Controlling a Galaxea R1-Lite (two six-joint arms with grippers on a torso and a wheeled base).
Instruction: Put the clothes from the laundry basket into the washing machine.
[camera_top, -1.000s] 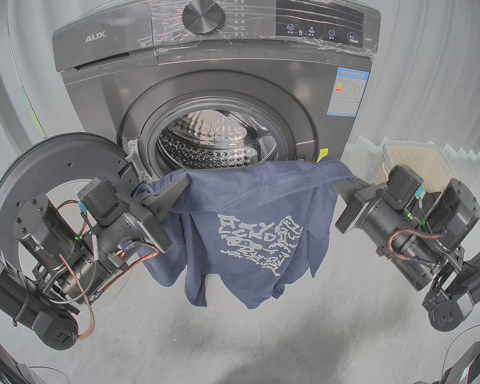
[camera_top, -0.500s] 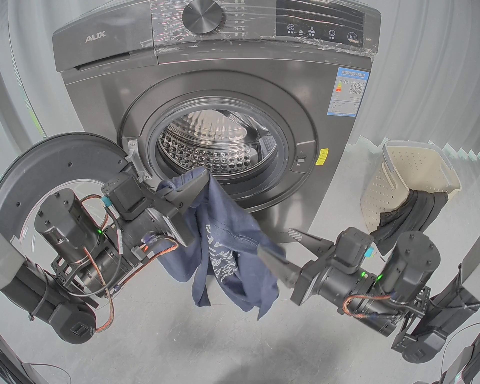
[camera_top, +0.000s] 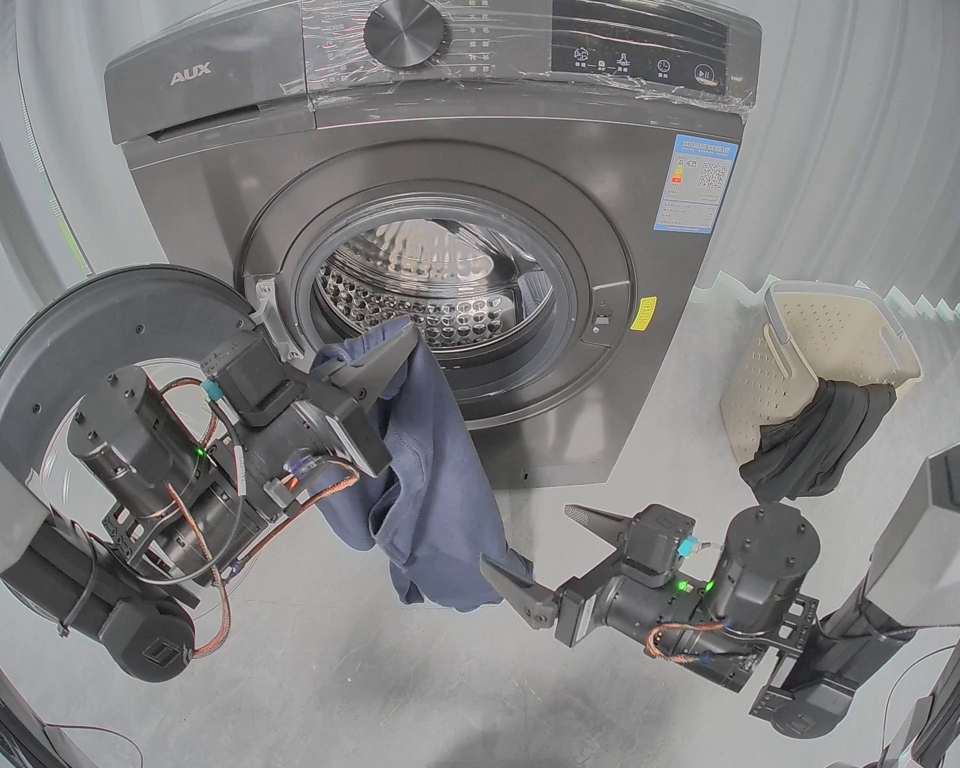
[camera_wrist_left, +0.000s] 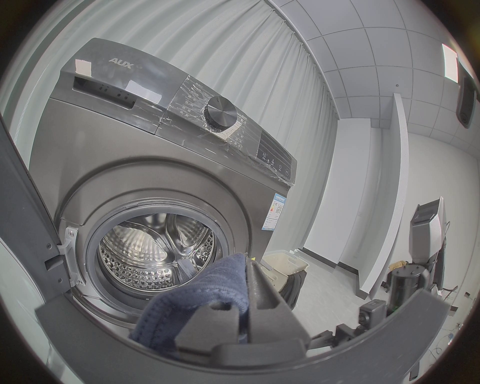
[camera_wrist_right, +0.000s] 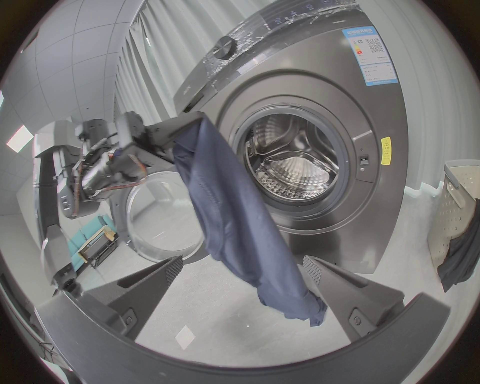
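While the right claw (camera_top: 532, 545) hangs low over the grey floor (camera_top: 330, 680) with its two fingers spread wide and nothing gripped, the bottom end of the navy shirt (camera_top: 430, 470) dangles right at it. In the right wrist view the hem hangs between those fingers, though whether cloth touches a finger I cannot tell. The shirt is bunched and limp, and its long axis runs straight up and down. Its lower hem points at the floor, and its upper corner leads up to the left claw (camera_top: 395, 352). That claw sits above the right claw and to its left, clamped tight on the shirt's top corner, tips aimed toward the machine. Just beyond those tips is the round mouth of the washing machine (camera_top: 600, 180), with the steel drum (camera_top: 430, 270) shining inside. The shirt hangs outside, in front of the mouth's lower left rim. The round door (camera_top: 110, 320) stands swung fully open on the left claw's outer side, behind its wrist and off to the side of the mouth. Farther off, well to the right of the right claw and beside the machine, stands the cream laundry basket (camera_top: 840, 330). A dark garment (camera_top: 815, 440) is draped over its near rim and hangs down the outside.
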